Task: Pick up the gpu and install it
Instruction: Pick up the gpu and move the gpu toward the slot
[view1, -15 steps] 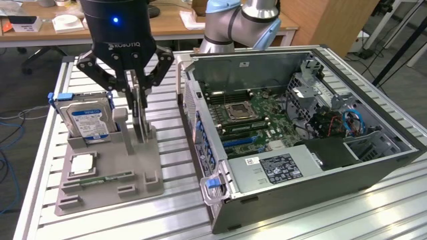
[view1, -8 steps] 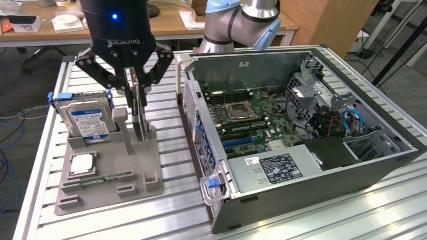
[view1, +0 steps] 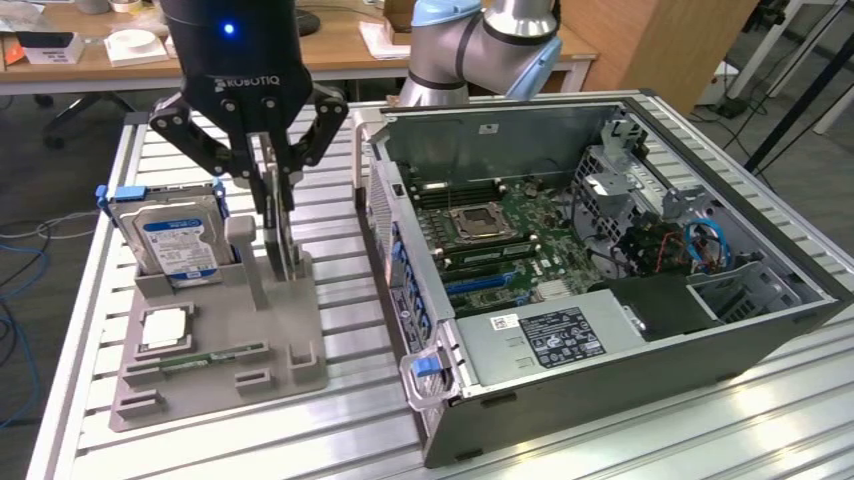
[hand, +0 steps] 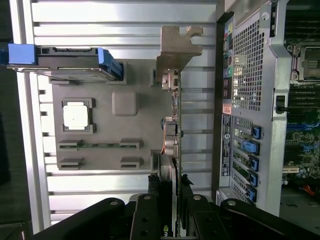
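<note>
Slatted table (view1: 354, 420) | one gpu (view1: 283, 245) (edge-on) | one gripper (view1: 276, 187) clamped on it | one hard drive (view1: 180, 240)

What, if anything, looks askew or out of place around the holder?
Nothing stands out. The gpu is held upright above the grey holder, fingers closed on its top edge; the hard drive sits straight.

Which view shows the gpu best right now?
Wrist view: the gpu runs edge-on from its metal bracket to the gripper, with the bracket plainly seen. In the exterior view it is a thin upright blade in the gripper at the grey holder.
</note>
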